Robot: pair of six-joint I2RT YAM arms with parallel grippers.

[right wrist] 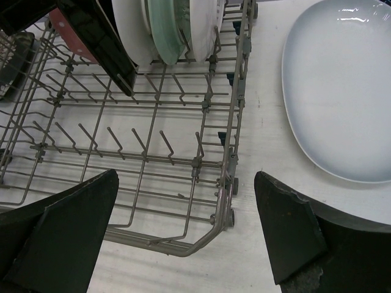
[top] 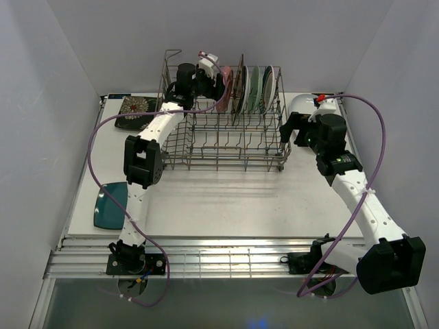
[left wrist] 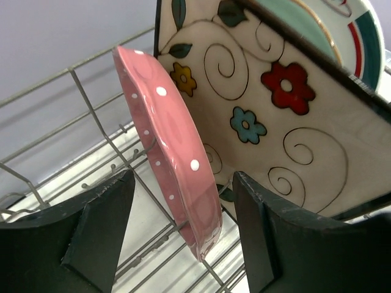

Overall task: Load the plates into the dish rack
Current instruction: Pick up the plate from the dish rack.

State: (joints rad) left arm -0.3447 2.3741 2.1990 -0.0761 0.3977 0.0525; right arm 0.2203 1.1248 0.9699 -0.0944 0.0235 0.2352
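Pink dotted plate (left wrist: 177, 152) stands on edge far in the dish rack (top: 226, 147), left gripper (left wrist: 183, 178) straddling it, jaws apart, gripping nothing — any sideways brush could topple it. Right gripper (right wrist: 186, 183) — wide, empty.

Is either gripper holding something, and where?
Nothing is held. The pink dotted plate stands untouched between the open fingers of the left gripper; the right gripper is empty.

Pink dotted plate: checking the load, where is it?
Left wrist view: the pink dotted plate stands on edge in the dish rack, between the fingers of the left gripper, beside the cream floral square plate.
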